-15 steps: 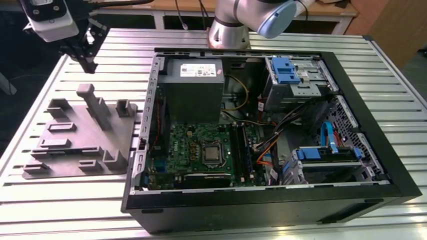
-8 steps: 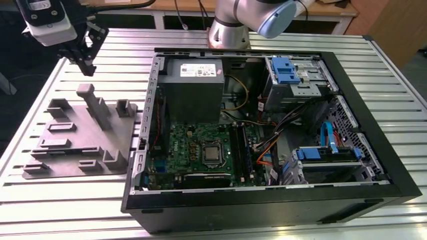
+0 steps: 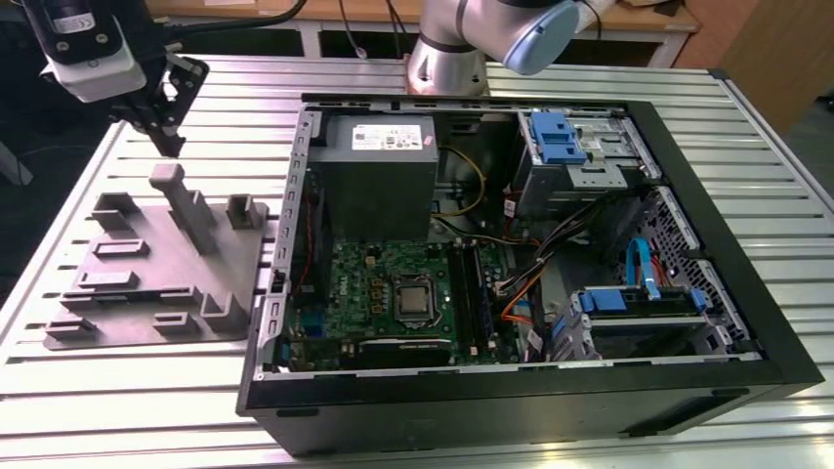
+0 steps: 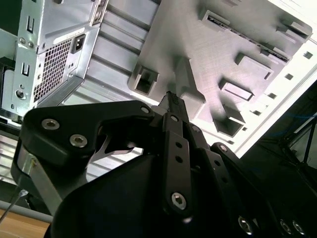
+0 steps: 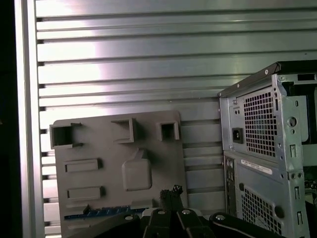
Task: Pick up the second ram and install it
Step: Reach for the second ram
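Gripper (image 3: 167, 145), jaws drawn together with nothing between them, hanging above the grey holder tray (image 3: 144, 293) on the slatted bench (image 3: 131, 401), at the exterior view's left of the open computer case (image 3: 521, 396); the second ram (image 5: 106, 213) sits in the tray as a thin blue-green strip.

Bright glare on slatted table (image 5: 124, 54)
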{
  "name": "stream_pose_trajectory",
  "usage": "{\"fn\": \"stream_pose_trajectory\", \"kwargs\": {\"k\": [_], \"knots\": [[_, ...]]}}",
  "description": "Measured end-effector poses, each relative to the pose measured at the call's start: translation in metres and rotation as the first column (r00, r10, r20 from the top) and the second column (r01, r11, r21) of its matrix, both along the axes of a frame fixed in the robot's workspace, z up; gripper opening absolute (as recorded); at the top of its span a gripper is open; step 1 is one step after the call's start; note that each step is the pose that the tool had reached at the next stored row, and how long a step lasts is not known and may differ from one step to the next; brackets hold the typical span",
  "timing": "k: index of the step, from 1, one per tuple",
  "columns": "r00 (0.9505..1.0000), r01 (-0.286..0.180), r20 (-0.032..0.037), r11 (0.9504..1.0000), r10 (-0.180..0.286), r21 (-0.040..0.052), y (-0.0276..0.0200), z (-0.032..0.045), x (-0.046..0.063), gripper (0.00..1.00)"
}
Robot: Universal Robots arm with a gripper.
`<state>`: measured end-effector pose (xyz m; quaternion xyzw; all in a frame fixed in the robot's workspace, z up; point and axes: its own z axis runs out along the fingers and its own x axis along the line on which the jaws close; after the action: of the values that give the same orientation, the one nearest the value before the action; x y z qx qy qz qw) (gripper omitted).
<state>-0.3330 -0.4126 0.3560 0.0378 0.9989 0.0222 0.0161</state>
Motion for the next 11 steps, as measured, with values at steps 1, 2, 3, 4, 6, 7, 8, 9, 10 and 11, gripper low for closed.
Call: {"fn": "stream_pose_trajectory", "kwargs": {"k": [1,2,3,4,6,7,8,9,10,11], "knots": [[1.0000,0.000,-0.0001,1.0000,0.000,0.0000,-0.0006,-0.0006,0.000,0.10],[1.0000,0.000,0.0000,1.0000,0.000,0.0000,-0.0011,-0.0014,-0.001,0.10],[1.0000,0.000,0.0000,1.0000,0.000,-0.0001,-0.0017,-0.0022,-0.002,0.10],[1.0000,0.000,0.0000,1.0000,0.000,0.0000,-0.0022,-0.0030,-0.003,0.10],[1.0000,0.000,0.0000,1.0000,0.000,0.0000,-0.0032,-0.0045,-0.004,0.10],[1.0000,0.000,0.0000,1.0000,0.000,0.0000,-0.0036,-0.0054,-0.005,0.10],[1.0000,0.000,0.0001,1.0000,0.000,0.0000,-0.0041,-0.0061,-0.007,0.10],[1.0000,0.000,0.0000,1.0000,0.000,0.0000,-0.0046,-0.0067,-0.008,0.10],[1.0000,0.000,0.0000,1.0000,0.000,0.0000,-0.0051,-0.0074,-0.010,0.10],[1.0000,0.000,-0.0001,1.0000,0.000,0.0000,-0.0055,-0.0080,-0.012,0.10]]}}
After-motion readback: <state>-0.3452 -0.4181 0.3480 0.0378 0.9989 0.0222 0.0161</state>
